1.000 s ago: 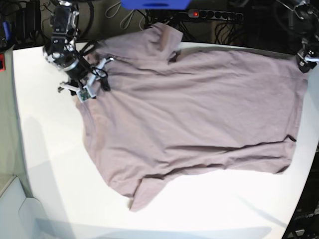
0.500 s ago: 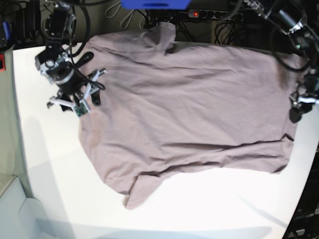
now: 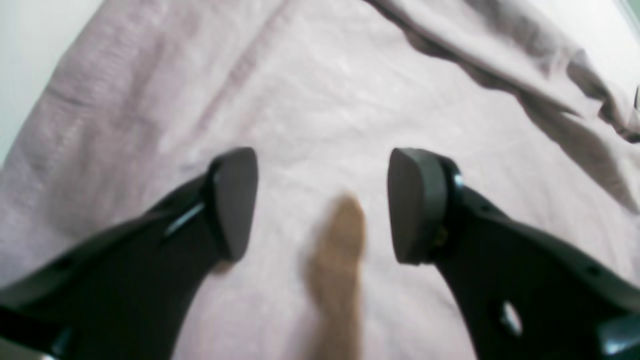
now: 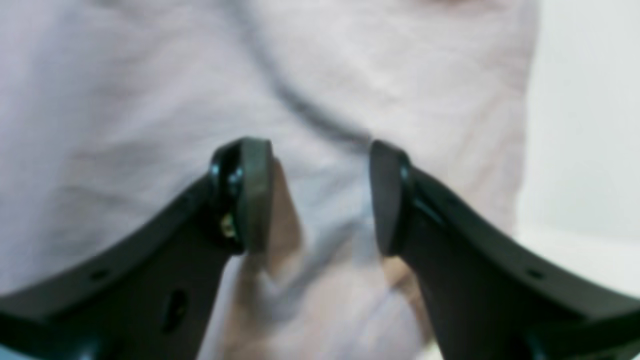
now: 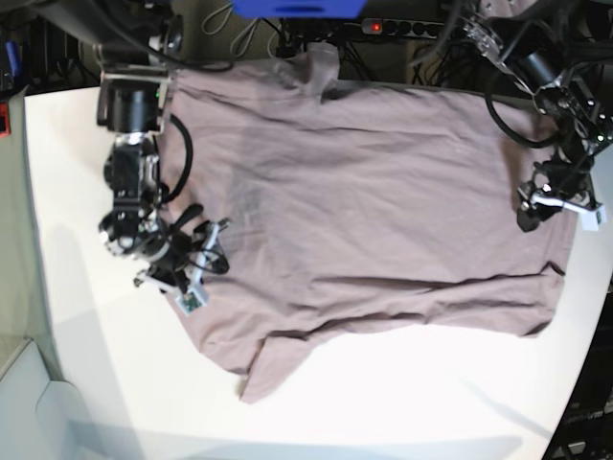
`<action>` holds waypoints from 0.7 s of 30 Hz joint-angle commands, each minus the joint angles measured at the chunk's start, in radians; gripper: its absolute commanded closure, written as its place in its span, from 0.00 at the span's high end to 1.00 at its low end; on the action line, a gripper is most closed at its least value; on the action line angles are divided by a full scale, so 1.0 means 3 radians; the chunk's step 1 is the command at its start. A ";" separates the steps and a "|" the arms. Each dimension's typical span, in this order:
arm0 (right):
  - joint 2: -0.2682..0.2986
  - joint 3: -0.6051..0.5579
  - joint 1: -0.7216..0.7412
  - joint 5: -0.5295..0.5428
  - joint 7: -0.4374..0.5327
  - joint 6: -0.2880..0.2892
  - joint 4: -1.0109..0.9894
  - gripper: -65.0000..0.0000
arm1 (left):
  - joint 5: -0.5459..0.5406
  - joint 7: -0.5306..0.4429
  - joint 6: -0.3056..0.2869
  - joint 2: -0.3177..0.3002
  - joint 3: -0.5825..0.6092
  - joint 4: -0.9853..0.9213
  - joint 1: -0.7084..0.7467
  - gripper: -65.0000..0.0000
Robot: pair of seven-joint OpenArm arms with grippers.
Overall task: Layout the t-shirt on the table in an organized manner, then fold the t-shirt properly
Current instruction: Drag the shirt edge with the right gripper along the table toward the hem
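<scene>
Mauve t-shirt [image 5: 364, 211] flat on table [image 5: 77, 364]; both arms low over opposite edges, jaws parted, holding nothing.

t-shirt [image 5: 374, 201] on table [image 5: 86, 335], grippers over edges

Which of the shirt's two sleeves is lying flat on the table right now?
The near sleeve of the mauve-pink cotton t-shirt lies flat on the white table; the far sleeve is bunched at the back edge.
</scene>
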 commanded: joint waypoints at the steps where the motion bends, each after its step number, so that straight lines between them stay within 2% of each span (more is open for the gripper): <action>1: 0.0088 0.0013 0.0083 0.0033 0.0059 -0.0020 0.0016 0.48 | 0.0096 0.0079 0.0061 -0.0050 -0.0004 0.0033 0.0006 0.62; 5: 0.0277 0.0162 -0.0204 0.0023 0.0029 -0.0020 0.0175 0.48 | 0.0096 0.0084 0.0061 -0.0035 -0.0014 0.0049 0.0026 0.62; 11: 0.0466 0.0249 -0.1037 0.0023 0.0023 -0.0020 0.0768 0.49 | 0.0091 0.0084 0.0056 -0.0019 -0.0009 0.0049 0.0210 0.62; 13: 0.0466 0.0249 -0.1283 0.0023 0.0023 -0.0020 0.1014 0.49 | 0.0065 0.0171 0.0056 -0.0019 -0.0024 0.0084 0.0277 0.62; 16: 0.0466 0.0254 -0.1574 0.0043 0.0049 -0.0020 0.1510 0.49 | -0.0160 0.0427 0.0051 -0.0035 -0.0029 0.0330 0.0399 0.62; 21: 0.0374 0.0254 -0.1585 0.0043 0.0029 -0.0020 0.1975 0.49 | -0.0656 0.0606 0.0056 -0.0040 -0.0019 0.0898 0.0543 0.62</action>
